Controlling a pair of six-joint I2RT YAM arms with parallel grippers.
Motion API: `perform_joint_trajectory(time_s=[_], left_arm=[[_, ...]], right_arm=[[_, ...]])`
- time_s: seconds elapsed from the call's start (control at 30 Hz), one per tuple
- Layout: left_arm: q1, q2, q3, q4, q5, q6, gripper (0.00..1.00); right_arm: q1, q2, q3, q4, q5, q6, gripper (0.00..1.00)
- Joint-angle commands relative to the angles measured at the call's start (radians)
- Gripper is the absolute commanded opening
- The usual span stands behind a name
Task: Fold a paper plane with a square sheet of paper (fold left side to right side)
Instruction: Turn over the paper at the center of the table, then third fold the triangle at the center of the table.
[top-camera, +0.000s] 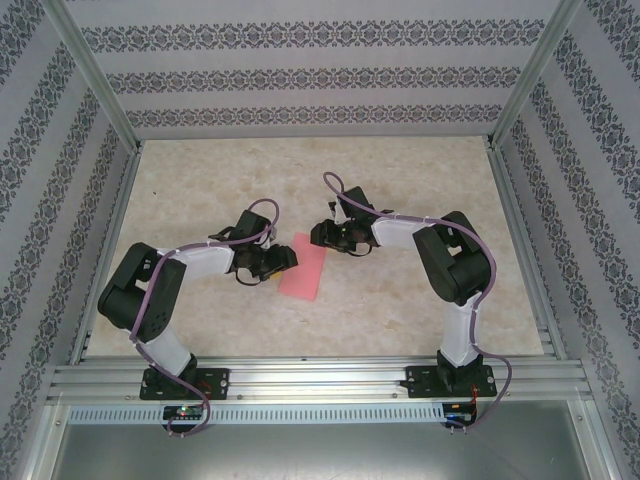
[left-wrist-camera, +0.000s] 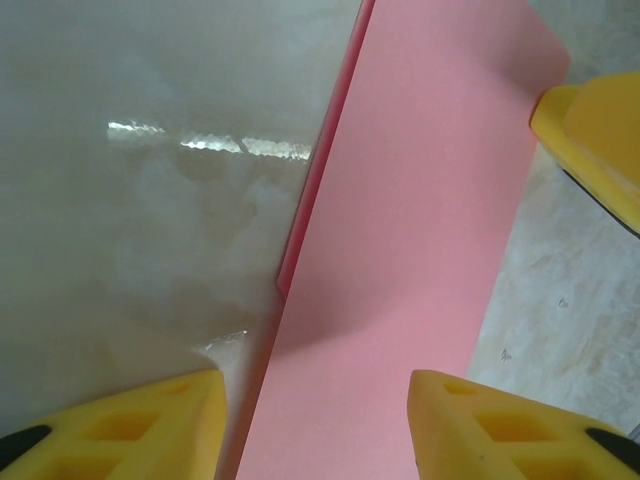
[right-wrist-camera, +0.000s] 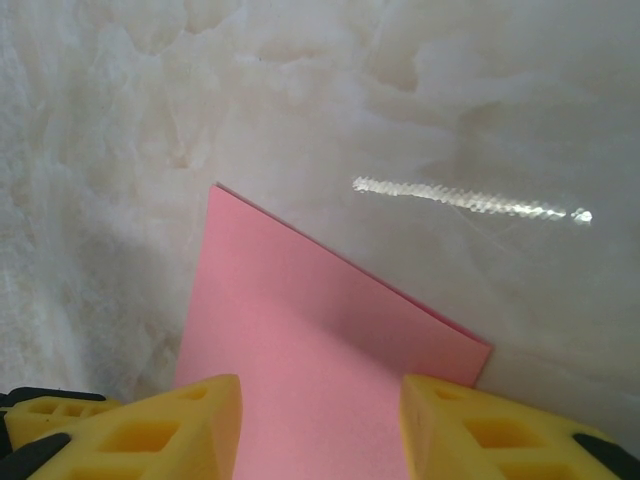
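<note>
Straddling the folded square sheet of paper (top-camera: 304, 268), left hand (left-wrist-camera: 315, 380), right hand (right-wrist-camera: 320, 383), both half open.

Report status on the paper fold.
Left tool open, straddling paper. Right tool open at its other end. Paper folded double, flat on table. Nothing obstructing.

Pale marbled counter (top-camera: 300, 170) gleams under the lights, ornate patterned walls (top-camera: 300, 70) all around, silver metal rails (top-camera: 320, 378) along the near edge.
</note>
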Motion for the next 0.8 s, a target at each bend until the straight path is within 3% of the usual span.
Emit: perform_joint_trajectory(time_s=[0.0, 0.5, 0.77], left_arm=[[-0.003, 0.038, 0.016, 0.106, 0.044, -0.013, 0.50], [-0.004, -0.032, -0.004, 0.098, 0.021, -0.008, 0.36], [-0.004, -0.027, -0.003, 0.100, 0.037, -0.005, 0.15]], right_arm=[[-0.007, 0.043, -0.018, 0.002, 0.014, -0.015, 0.46], [-0.004, 0.044, -0.030, 0.026, 0.008, -0.008, 0.46], [-0.010, 0.005, -0.037, 0.049, 0.003, -0.016, 0.48]])
